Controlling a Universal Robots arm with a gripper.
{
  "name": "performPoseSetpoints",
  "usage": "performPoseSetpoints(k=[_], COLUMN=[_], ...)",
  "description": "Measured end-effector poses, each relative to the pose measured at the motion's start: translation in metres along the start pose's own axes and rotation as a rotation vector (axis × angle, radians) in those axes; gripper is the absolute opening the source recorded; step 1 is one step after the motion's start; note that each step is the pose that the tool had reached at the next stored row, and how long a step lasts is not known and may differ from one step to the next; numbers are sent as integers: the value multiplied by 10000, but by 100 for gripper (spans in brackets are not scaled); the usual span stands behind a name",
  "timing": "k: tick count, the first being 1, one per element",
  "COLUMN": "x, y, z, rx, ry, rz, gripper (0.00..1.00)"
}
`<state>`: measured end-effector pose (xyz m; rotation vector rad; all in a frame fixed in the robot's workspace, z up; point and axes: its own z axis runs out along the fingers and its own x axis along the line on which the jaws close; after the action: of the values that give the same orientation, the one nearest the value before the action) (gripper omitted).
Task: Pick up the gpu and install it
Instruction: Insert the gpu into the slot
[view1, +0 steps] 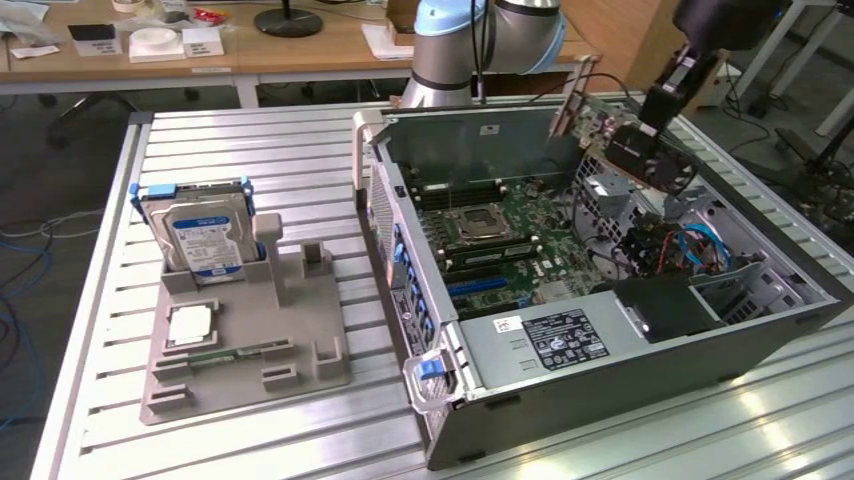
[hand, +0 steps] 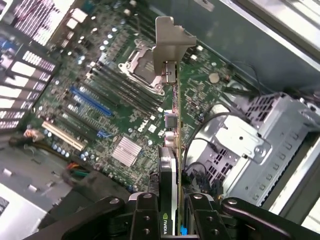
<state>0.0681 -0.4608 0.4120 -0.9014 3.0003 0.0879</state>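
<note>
- Pick: done. The gripper (hand: 172, 207) is clamped on the gpu (hand: 176, 115). In the wrist view the card sits edge-on between the two fingers (hand: 145, 212), with its silver bracket (hand: 170, 45) at the end away from them.
- Where the gpu (view1: 646, 165) is: in the air above the case (view1: 747, 330), over the case's far corner on the exterior view's right. It hangs tilted from the gripper (view1: 654, 128). I see no contact with the case walls, though the gap to the drive cage under it is hard to judge.
- Install: not done, in my reading. The motherboard (hand: 115, 100) lies on the floor of the case, well below the card. The blue expansion slot (hand: 90, 100) is bare, with nothing seated in it.
- Alignment: the card edge looks off to one side of the slots and is not over them.
- Outside the case, on the exterior view's left: the grey parts holder (view1: 254, 340) has the hard drive (view1: 200, 235) standing in it. The gripper is well apart from it.
- Overall about halfway: card lifted and carried over the case, seating not yet done.
</note>
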Motion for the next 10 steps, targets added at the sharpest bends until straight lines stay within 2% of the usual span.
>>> performPoseSetpoints(k=[10], x=[0], y=[0], z=[5], rx=[-39], ry=[85], rz=[-1656], gripper=[27])
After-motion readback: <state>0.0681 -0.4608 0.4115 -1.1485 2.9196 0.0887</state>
